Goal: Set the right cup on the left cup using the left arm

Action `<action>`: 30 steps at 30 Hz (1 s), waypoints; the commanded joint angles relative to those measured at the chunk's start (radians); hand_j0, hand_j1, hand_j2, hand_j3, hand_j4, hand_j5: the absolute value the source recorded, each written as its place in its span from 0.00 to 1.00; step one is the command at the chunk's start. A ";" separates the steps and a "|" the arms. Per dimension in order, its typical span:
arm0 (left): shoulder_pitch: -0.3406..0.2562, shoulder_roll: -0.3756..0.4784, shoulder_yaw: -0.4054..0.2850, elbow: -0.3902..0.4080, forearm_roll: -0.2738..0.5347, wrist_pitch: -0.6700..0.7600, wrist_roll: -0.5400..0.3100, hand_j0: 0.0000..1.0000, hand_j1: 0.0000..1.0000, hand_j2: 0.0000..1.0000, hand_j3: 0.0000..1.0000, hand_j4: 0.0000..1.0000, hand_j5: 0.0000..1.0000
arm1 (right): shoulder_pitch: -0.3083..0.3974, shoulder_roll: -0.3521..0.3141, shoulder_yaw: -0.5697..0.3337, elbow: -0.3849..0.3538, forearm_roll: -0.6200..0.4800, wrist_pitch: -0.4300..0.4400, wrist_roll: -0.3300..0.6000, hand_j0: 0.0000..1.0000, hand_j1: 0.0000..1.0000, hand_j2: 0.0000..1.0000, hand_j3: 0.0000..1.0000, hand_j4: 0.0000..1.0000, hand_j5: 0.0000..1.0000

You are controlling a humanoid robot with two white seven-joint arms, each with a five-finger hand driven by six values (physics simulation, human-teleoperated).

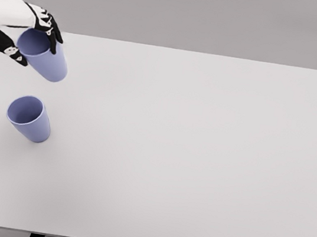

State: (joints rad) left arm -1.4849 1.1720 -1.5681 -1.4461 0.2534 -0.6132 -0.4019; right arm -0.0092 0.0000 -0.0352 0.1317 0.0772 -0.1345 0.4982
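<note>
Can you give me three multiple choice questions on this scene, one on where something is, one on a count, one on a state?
1. Where does the free cup stand on the table?
A. left side
B. centre
C. right edge

2. How many cups show?
A. one
B. two
C. three

3. What is the left hand doing?
A. resting flat
B. pointing
C. gripping the held cup

Answers: 1 A, it stands near the left edge. 2 B, both are lavender-blue. 3 C, fingers wrap its rim above the table.

No readable text, labels or numbers anywhere
</note>
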 commanded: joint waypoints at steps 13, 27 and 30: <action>-0.011 0.179 0.002 -0.138 0.004 0.002 -0.026 0.51 0.51 0.51 0.51 0.51 0.51 | 0.000 0.000 0.000 0.000 0.001 0.000 0.000 1.00 1.00 1.00 1.00 1.00 1.00; -0.009 0.213 -0.003 -0.186 0.003 0.002 -0.129 0.52 0.52 0.52 0.52 0.52 0.52 | 0.000 0.000 0.000 0.000 0.001 0.000 0.000 1.00 1.00 1.00 1.00 1.00 1.00; -0.009 0.210 -0.003 -0.198 0.004 0.002 -0.138 0.52 0.52 0.52 0.52 0.52 0.52 | 0.000 0.000 0.000 0.000 0.001 0.000 0.000 1.00 1.00 1.00 1.00 1.00 1.00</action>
State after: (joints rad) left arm -1.4941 1.3842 -1.5727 -1.6374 0.2503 -0.6139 -0.5331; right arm -0.0092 0.0000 -0.0352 0.1317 0.0772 -0.1346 0.4982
